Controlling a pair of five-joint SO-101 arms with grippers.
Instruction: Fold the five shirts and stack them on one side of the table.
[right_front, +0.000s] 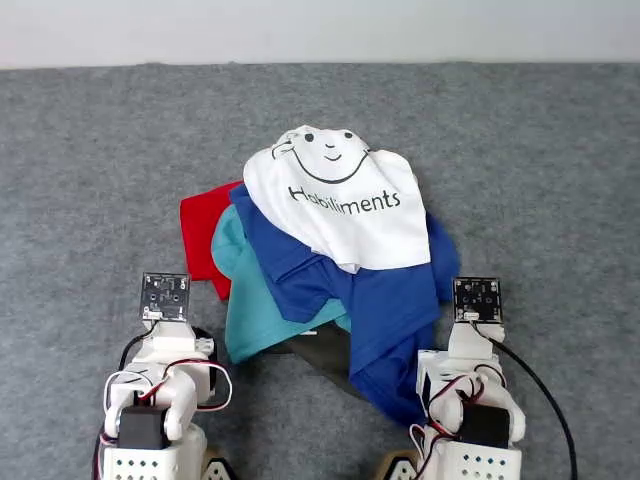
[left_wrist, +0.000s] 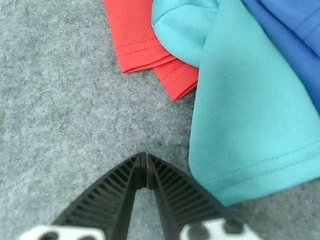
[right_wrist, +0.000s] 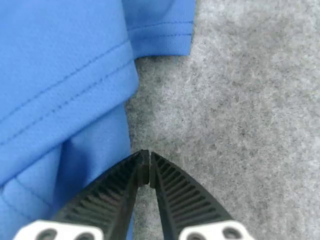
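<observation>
Left wrist view: L jaws closed nr teal shirt (left_wrist: 250, 115); R jaws closed.

A: Site type?
B: Robotics lab bench, most likely. The desk (right_front: 80, 150) is covered edge to edge in grey felt-like carpet, with a bare pale wall (right_front: 320, 30) behind.
A: Evidence?
B: White plastic left arm (right_front: 160, 390) and white plastic right arm (right_front: 470, 400) stand at the near edge, with exposed red-and-white wiring (right_front: 215, 385) and a loose black cable (right_front: 540, 390). A heap of coloured shirts (right_front: 330, 260) lies between them as work material.

Before me lay a grey felt mat (right_front: 90, 150); a pale wall (right_front: 320, 30) ran along the mat's far edge.
</observation>
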